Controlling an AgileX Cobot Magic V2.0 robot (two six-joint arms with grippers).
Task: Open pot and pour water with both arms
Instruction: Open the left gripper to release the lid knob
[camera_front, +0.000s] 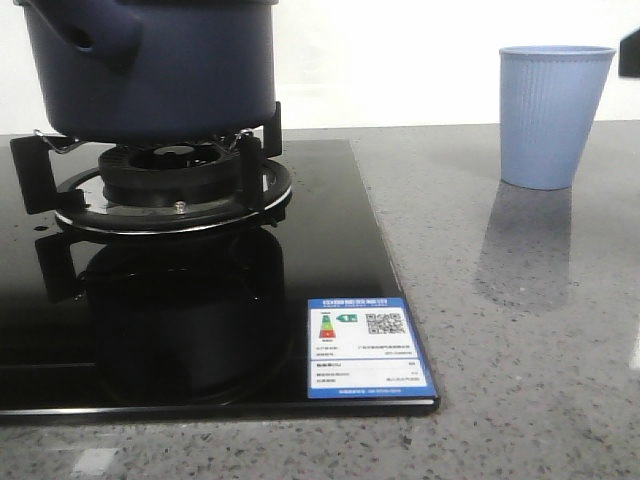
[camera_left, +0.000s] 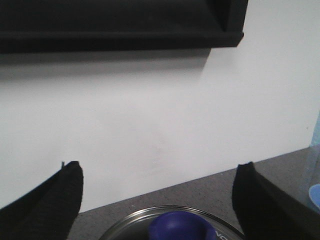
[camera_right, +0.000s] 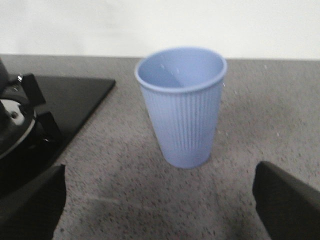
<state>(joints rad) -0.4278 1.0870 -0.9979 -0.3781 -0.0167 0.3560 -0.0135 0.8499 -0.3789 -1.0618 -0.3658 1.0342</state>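
The dark navy pot (camera_front: 150, 70) sits on the gas burner (camera_front: 170, 185) at the far left, its side handle (camera_front: 95, 30) pointing front-left. Its lid (camera_left: 135, 226) has a metal rim and a blue knob (camera_left: 179, 227). My left gripper (camera_left: 159, 172) is open, hovering above the lid with one finger on each side of the knob, not touching it. The light blue ribbed cup (camera_front: 553, 115) stands upright and empty on the counter at the right; it also shows in the right wrist view (camera_right: 182, 105). My right gripper (camera_right: 160, 182) is open, just short of the cup.
The black glass hob (camera_front: 330, 280) carries a blue label (camera_front: 368, 345) at its front right corner. Grey speckled counter (camera_front: 520, 330) lies around the cup. A white wall stands behind. A dark shelf (camera_left: 120, 25) hangs above in the left wrist view.
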